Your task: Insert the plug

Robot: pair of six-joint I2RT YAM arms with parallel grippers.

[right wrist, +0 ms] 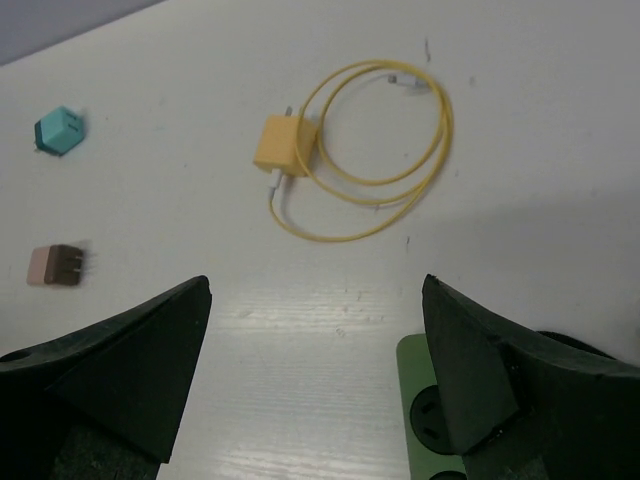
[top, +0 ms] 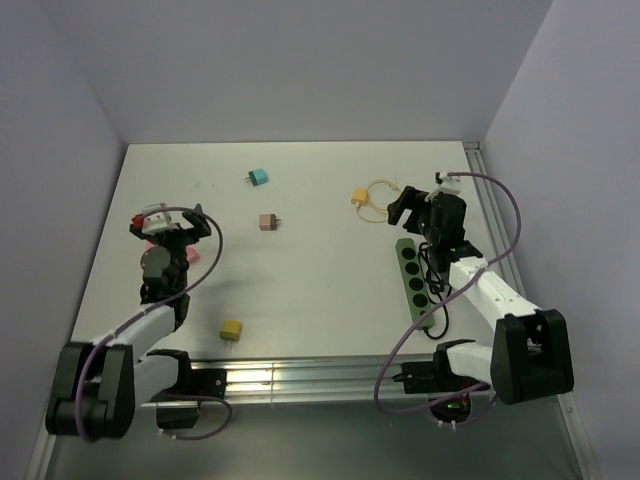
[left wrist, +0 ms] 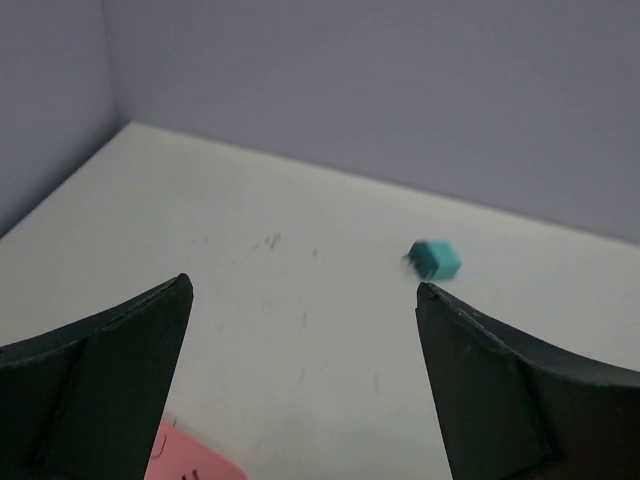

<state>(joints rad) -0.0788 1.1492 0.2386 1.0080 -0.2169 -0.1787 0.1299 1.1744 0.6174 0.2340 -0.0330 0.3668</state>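
Both end effectors (left wrist: 305, 284) (right wrist: 316, 280) spread wide, empty

We record two items.

1. White-and-black left arm (top: 145, 322): it runs from its base at the lower left of the overhead view up to the left middle of the frame. The black two-finger left gripper (top: 168, 224) (left wrist: 303, 300) has its jaws spread wide and holds nothing. Its fingertips fill the lower corners of the left wrist view.

2. White-and-black right arm (top: 488, 288): it runs from the lower right up to the upper right centre. The black two-finger right gripper (top: 415, 206) (right wrist: 316, 300) is tilted downward, jaws parted wide, nothing gripped.
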